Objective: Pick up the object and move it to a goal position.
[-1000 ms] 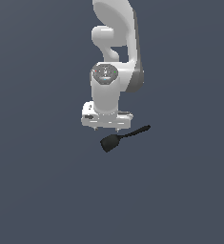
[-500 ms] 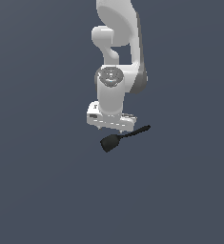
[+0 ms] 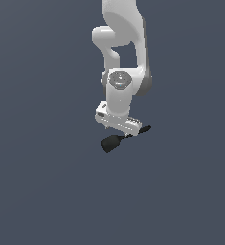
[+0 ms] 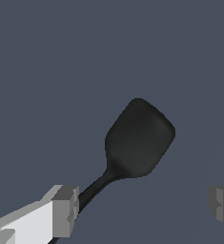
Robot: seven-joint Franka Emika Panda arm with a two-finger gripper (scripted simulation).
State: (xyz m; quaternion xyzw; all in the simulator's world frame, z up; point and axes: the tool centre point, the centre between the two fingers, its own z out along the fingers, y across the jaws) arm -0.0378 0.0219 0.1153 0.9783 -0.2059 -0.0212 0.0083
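Observation:
The object [image 3: 111, 142] is a small black spatula lying on the dark grey floor, its broad head toward the exterior view's left and its thin handle running up to the right. My gripper [image 3: 120, 132] hovers just over the handle, its white hand tilted. In the wrist view the object's head [image 4: 139, 139] shows ahead of the gripper [image 4: 144, 208], which is open, with its fingers [image 4: 66, 210] far apart. The handle runs close past one finger, and nothing is gripped.
The white arm [image 3: 123, 57] rises straight above the hand. The flat dark grey floor [image 3: 47, 182] surrounds the spatula, and I see no other objects or marks on it.
The hand has sunk a little and shifted toward the exterior view's right, turning to a more slanted pose over the handle. The spatula has not moved.

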